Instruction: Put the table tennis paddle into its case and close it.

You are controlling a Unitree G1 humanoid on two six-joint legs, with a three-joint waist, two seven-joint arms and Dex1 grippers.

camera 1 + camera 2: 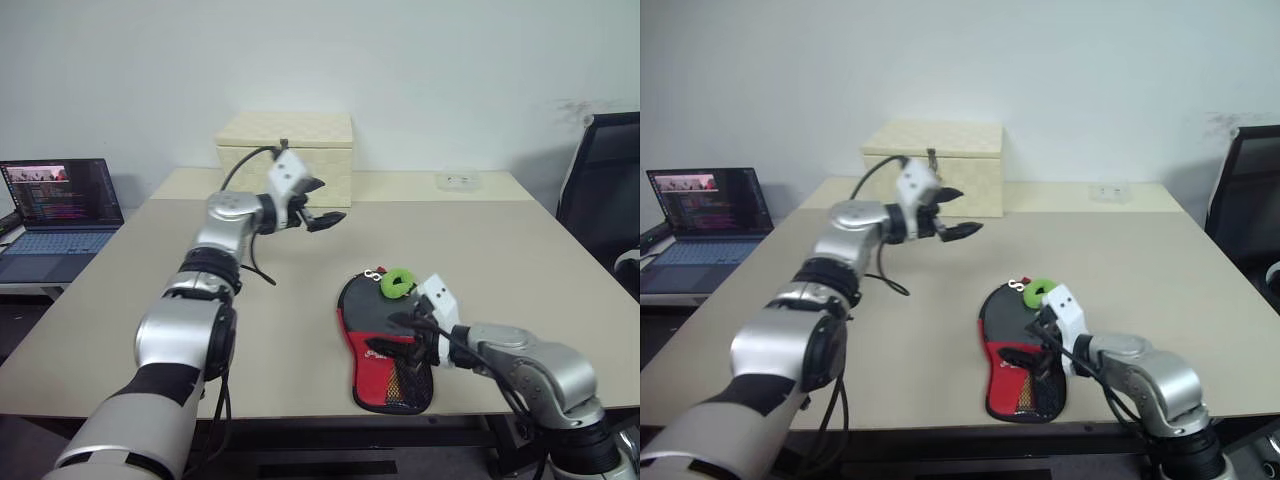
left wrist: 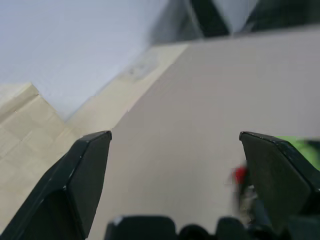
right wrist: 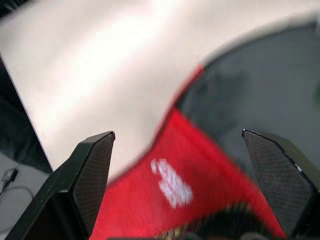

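Observation:
The case [image 1: 372, 340], a black paddle-shaped pouch with a red panel, white logo and mesh pocket, lies flat near the table's front edge, right of centre. The table tennis paddle is hidden from view. My right gripper [image 1: 412, 326] hovers open just over the case's right side; in the right wrist view its fingers [image 3: 95, 170] straddle the red panel [image 3: 200, 170]. My left gripper [image 1: 324, 206] is raised over the middle of the table, pointing level toward the right, open and empty, well apart from the case.
A small green ring [image 1: 398, 283] rests at the case's far end. A cream latched box [image 1: 285, 145] stands at the back of the table [image 1: 500, 250]. A laptop [image 1: 60, 205] sits on a side surface at left, and a black chair [image 1: 605, 190] at right.

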